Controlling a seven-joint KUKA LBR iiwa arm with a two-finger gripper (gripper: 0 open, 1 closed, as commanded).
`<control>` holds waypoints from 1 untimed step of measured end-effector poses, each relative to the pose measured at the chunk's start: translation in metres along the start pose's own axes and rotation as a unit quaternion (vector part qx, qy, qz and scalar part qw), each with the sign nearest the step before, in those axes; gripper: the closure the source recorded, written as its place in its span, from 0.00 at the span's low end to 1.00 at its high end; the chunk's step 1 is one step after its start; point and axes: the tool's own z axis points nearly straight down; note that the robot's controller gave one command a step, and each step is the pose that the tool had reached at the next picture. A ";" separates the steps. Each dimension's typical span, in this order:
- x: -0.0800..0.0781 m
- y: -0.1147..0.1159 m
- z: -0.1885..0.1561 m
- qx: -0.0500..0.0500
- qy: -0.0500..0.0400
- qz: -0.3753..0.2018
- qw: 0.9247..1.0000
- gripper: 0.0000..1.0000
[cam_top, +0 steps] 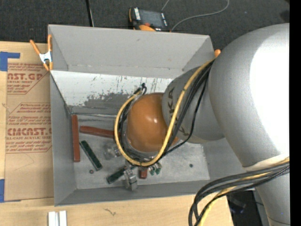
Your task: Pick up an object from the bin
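Near camera-side edge of bin [60,140]: my gripper [130,178], just beside a dark green bar [114,176].
Grip state: I cannot tell.
Left wall: red-brown stick [75,138] lying alongside.

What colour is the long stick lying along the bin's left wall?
The stick is reddish-brown; camera view.

Reaches in from three o'clock with a thick grey arm [254,93], bent steeply downward at the wrist. Wears a round orange cover [146,124] there, ringed by yellow and black cables [123,121] from twelve round to six o'clock. Gripper [133,175] pokes out at the cover's six o'clock, pointed down, largely hidden.
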 end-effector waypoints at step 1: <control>-0.003 0.000 -0.001 0.000 0.004 0.000 1.000 0.00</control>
